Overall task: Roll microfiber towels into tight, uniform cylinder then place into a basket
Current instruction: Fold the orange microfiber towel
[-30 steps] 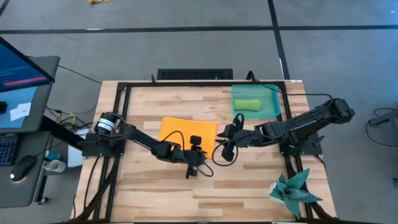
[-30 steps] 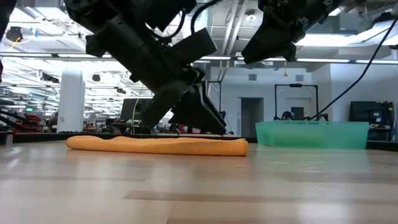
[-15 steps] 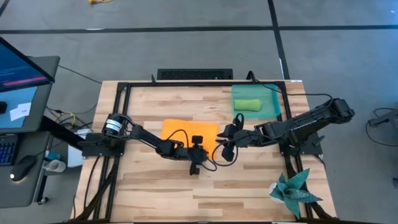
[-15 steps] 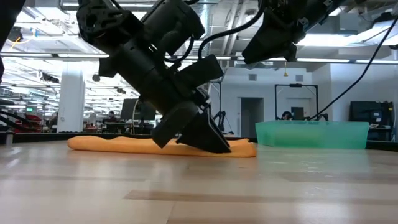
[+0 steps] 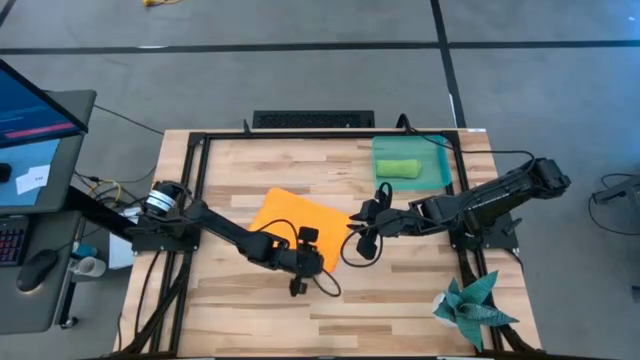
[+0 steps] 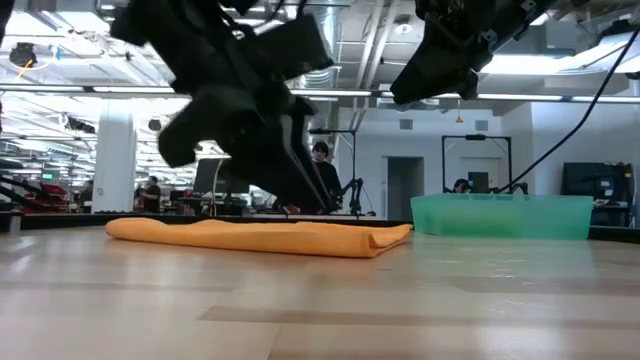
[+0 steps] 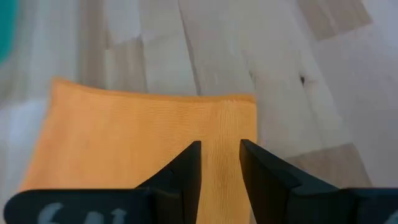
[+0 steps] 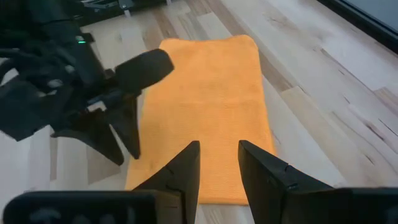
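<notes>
Lying flat mid-counter, the soft orange towel (image 5: 298,215) shows fine woven ribbing and one folded edge. A rolled lime green towel (image 5: 397,168) sits inside the translucent teal basket (image 5: 440,165) at the pale wood counter's (image 5: 400,290) far right. The left claw (image 7: 220,155), blurred from the low camera, hovers over the orange cloth's near edge, fingers slightly apart, gripping nothing; the right claw (image 8: 219,157) hangs beside it, likewise apart.

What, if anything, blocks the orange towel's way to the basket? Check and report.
Nothing rests on the table between the orange towel and the basket. The right gripper hangs above the towel's basket-side edge. Inside the basket, a rolled green towel occupies the middle.
</notes>
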